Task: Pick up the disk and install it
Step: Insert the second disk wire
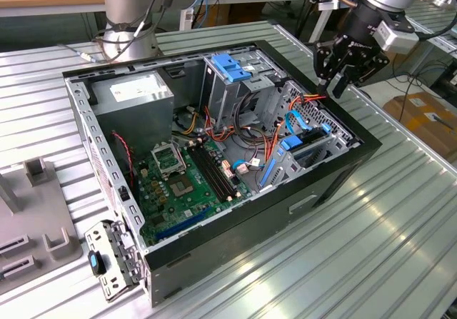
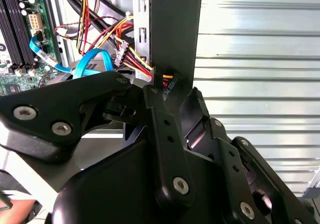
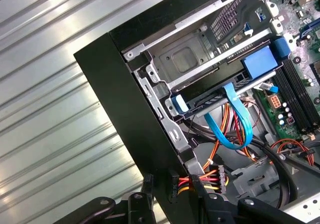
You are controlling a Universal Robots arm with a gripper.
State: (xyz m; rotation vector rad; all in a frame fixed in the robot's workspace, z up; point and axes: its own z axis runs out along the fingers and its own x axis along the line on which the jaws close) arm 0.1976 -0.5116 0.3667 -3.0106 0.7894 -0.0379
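One open computer case (image 1: 314, 190) lies on its side on the ribbed metal table (image 1: 400, 219), and the single tool (image 1: 335, 80) hangs over the case's front corner at the exterior view's right. In both wrist views its two fingers (image 2: 156, 108) stand apart with nothing between them but the black case wall, so the tool (image 3: 172, 186) is released and empty. The disk (image 1: 310, 148) appears to sit already in the front drive bay, standing on edge in its slot. In the first wrist view it shows as one dark edge (image 3: 207, 102) with blue plastic at each of its two ends, under a bare metal bay plate (image 3: 185, 58); how fully it is seated I cannot tell. One light-blue flat cable (image 3: 225, 129) loops down just beside it, next to a bundle of red, yellow and orange wires (image 3: 200, 176). Deeper in the case are one green motherboard (image 1: 178, 190), one grey power-supply box (image 1: 136, 94) and one blue-topped drive cage (image 1: 232, 66). One small blue latch (image 1: 95, 262) sits on a metal bracket at the case's near corner.
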